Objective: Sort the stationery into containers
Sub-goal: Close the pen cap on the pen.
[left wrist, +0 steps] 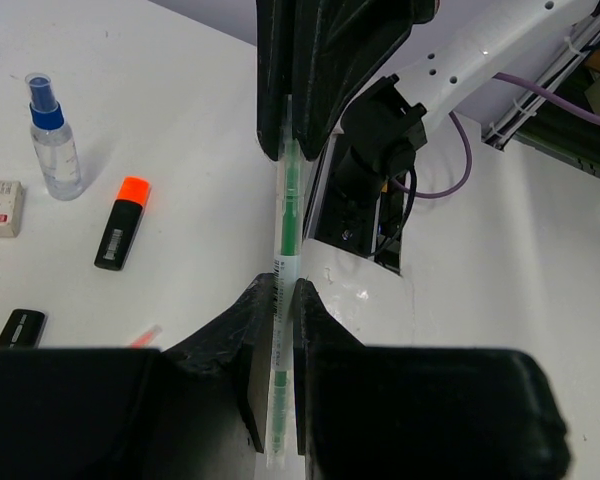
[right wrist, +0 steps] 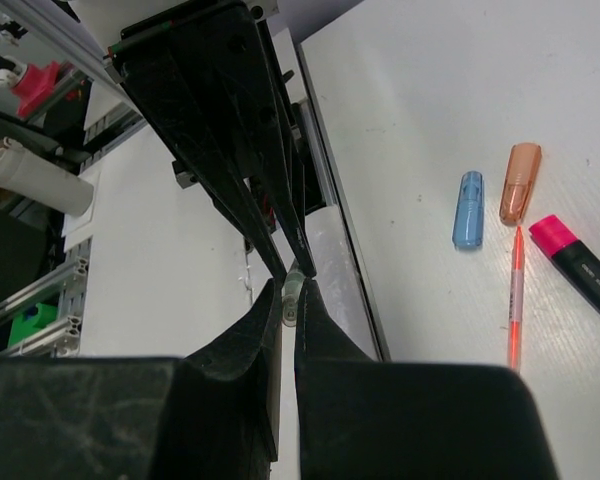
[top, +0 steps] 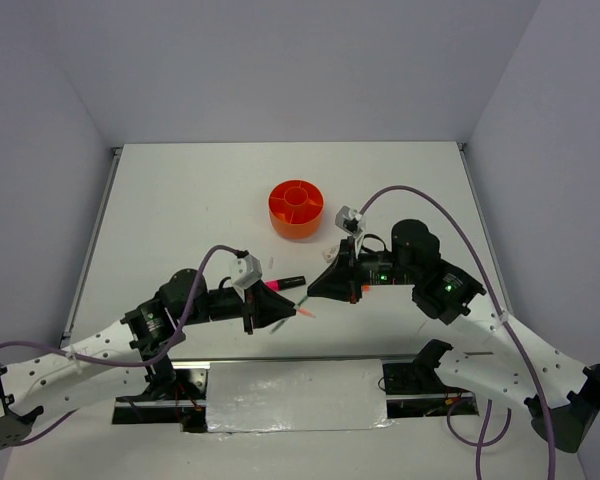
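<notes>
A thin pale pen with a green core (left wrist: pixel 289 215) hangs above the table, held at one end and around the middle. My left gripper (left wrist: pixel 283 292) is shut around its middle. My right gripper (right wrist: pixel 292 292) is shut on one end (right wrist: pixel 293 296), tip to tip with the left one. In the top view the two grippers meet, left (top: pixel 288 314) and right (top: pixel 318 288), in front of the round orange tub (top: pixel 296 208). On the table lie a pink pen (right wrist: pixel 516 300), a pink-ended highlighter (right wrist: pixel 580 268), a blue capsule (right wrist: pixel 467 209) and an orange capsule (right wrist: pixel 520 183).
A blue-capped bottle (left wrist: pixel 53 140) stands left of an orange-ended highlighter (left wrist: pixel 122 222) and above a white eraser (left wrist: pixel 0 207). A black item (left wrist: pixel 20 327) lies at the left edge. The arm mounts and cables sit along the table's near edge (top: pixel 295 385).
</notes>
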You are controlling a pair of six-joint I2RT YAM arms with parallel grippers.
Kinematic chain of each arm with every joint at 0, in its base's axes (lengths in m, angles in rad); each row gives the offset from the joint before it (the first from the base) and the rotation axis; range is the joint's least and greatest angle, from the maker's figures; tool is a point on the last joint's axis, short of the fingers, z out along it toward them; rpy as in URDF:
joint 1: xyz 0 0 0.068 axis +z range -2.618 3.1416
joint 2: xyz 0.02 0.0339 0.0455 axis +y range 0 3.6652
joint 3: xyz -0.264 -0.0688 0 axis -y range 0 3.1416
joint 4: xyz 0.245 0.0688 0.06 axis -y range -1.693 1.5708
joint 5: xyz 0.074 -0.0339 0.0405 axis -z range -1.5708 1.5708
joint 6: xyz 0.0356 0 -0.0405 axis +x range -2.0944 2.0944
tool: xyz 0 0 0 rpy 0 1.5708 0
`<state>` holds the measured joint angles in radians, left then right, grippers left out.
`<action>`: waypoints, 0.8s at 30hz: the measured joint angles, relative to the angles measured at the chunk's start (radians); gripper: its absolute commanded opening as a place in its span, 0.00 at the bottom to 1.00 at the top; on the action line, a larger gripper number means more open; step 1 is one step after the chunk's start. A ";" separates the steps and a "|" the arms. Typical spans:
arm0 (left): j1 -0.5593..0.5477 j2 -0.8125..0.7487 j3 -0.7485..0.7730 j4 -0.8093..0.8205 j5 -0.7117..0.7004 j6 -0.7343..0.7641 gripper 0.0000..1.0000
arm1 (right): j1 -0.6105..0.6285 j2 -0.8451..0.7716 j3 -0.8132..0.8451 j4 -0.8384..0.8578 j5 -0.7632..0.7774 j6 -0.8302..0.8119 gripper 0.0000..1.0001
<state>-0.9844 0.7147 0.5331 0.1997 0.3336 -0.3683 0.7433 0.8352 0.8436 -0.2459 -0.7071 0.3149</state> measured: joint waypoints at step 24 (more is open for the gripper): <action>0.000 0.088 0.001 0.139 -0.017 -0.032 0.00 | 0.031 -0.035 -0.046 0.094 0.050 0.045 0.50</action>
<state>-0.9844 0.8024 0.5339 0.3389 0.3168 -0.4004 0.7746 0.8001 0.7975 -0.1520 -0.6571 0.3595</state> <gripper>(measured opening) 0.217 0.495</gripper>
